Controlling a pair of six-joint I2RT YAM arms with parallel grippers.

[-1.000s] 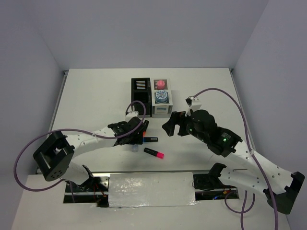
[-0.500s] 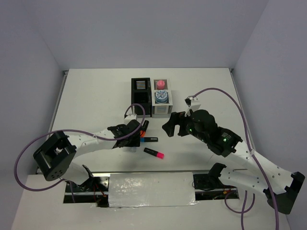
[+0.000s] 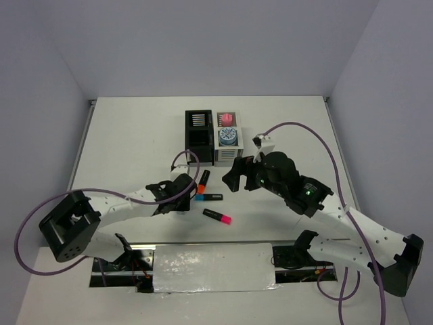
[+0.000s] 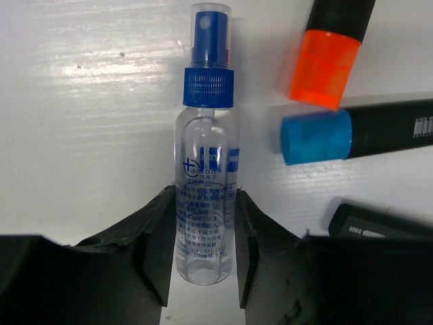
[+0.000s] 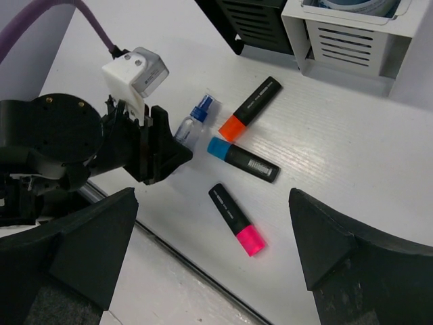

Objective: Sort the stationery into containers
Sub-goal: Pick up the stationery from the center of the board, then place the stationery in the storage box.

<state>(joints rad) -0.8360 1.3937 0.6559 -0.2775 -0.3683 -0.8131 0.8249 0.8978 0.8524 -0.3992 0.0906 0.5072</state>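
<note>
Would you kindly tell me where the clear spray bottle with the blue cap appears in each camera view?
Left wrist: spray bottle at centre frame, between the fingers.
Right wrist: left of centre, at the left gripper.
Top external: hidden under that gripper.
Shared landmark: the blue-ended highlighter beside it.

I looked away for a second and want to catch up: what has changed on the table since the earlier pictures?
The left gripper slid back toward the near edge and closed on the clear bottle. The right gripper drifted slightly left, jaws wide open, empty. The orange highlighter, blue highlighter, pink highlighter, black organiser and white organiser stayed put.
</note>
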